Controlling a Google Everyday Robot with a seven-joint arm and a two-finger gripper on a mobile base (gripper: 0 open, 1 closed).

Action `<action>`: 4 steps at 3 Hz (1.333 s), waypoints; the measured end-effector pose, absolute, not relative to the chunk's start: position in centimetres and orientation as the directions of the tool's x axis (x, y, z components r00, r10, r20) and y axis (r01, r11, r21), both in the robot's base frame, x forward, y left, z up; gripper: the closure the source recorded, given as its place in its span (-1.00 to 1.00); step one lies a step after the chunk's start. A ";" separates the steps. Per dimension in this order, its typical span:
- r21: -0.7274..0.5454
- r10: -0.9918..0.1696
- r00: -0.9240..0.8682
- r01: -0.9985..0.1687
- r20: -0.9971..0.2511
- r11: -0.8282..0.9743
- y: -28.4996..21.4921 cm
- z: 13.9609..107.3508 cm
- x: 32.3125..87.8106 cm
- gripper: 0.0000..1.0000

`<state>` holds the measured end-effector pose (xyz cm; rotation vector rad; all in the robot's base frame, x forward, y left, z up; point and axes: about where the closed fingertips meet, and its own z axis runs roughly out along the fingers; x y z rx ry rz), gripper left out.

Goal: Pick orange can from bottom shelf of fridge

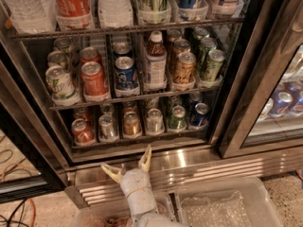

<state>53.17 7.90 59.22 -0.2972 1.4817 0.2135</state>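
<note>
Gripper (126, 159) spread wide and empty, before fridge (213, 167) base edge, orange can (131, 124) directly above on bottom shelf (156, 138), clear gap between.

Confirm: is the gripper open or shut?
Open. The gripper sits before the steel base of the fridge, below the bottom shelf and the orange can, its two fingers spread in a V, holding nothing.

Middle rack (137, 96): bottle (155, 63) standing between blue can (125, 73) and tan-orange can (183, 68). Foreground: clear plastic bin (259, 191) lying just right of the gripper (130, 166); cables (16, 207) trailing at left.
</note>
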 end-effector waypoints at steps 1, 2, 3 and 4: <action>-0.086 -0.057 0.104 -0.308 -0.993 0.947 8.3 59.7 54.0 -0.88; -0.100 -0.068 0.119 -0.287 -0.991 0.953 8.3 60.1 54.8 -0.68; -0.096 -0.069 0.115 -0.252 -0.991 0.963 7.8 60.0 55.8 -0.64; -0.093 -0.071 0.105 -0.223 -0.992 0.970 7.3 59.7 56.6 -0.58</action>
